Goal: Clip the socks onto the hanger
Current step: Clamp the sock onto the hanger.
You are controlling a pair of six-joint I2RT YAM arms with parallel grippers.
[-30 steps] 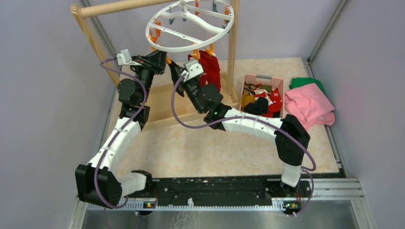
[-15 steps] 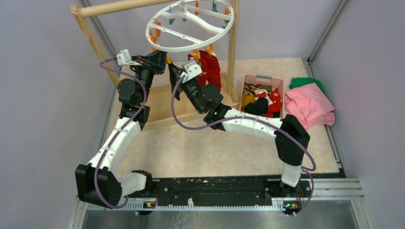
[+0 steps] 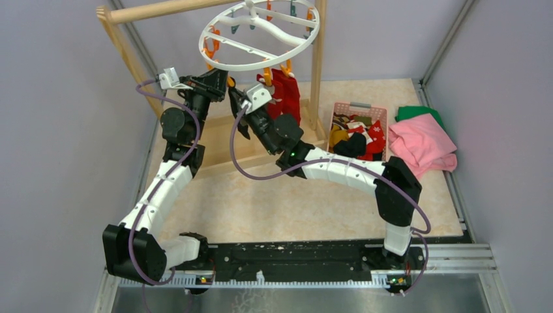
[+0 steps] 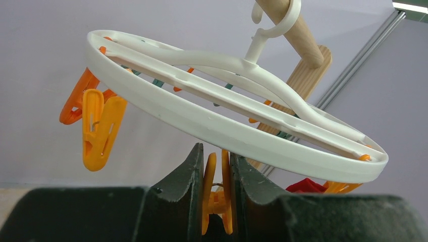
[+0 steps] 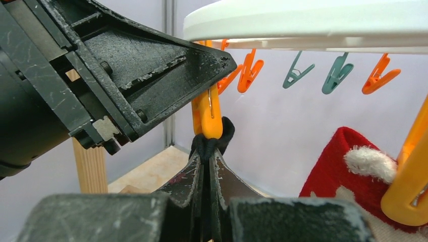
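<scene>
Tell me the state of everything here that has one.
left fingers: closed on an orange clip
right fingers: shut on the black sock
black sock: held at that clip's mouth
red sock: hanging clipped to the hanger
hanger: hooked on the wooden rod
basket: holding more socks

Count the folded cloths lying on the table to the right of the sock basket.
2. The pink cloth lies beside the basket; the green cloth lies behind it, partly covered by the pink one. Any cloth beneath them would be hidden.
</scene>
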